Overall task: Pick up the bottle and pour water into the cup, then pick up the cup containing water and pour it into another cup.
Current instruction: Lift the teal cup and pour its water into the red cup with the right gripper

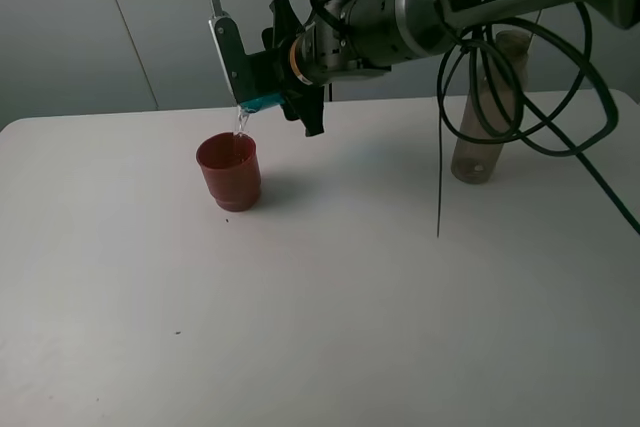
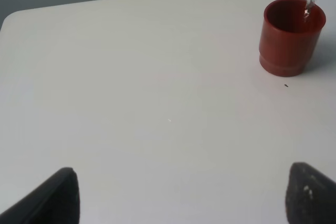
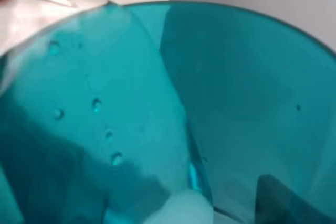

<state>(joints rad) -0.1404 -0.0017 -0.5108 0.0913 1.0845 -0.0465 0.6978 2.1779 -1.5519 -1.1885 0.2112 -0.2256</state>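
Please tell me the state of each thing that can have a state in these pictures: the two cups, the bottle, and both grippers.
teal cup: tipped over, held by the right gripper, water running out.
red-brown cup: upright on the table, receiving the stream.
bottle: upright, capless, standing apart behind the right arm.
right gripper: jaws shut on the teal cup.
left gripper: jaws open, empty, above bare table.

The high exterior view looks down across the white table [image 1: 320, 327] from its near side. The left wrist view looks low across it toward the squat opaque red-brown plastic cup [image 2: 290, 36], which both share [image 1: 229, 170]. The right wrist view presses against the teal translucent plastic tumbler [image 3: 210, 108].
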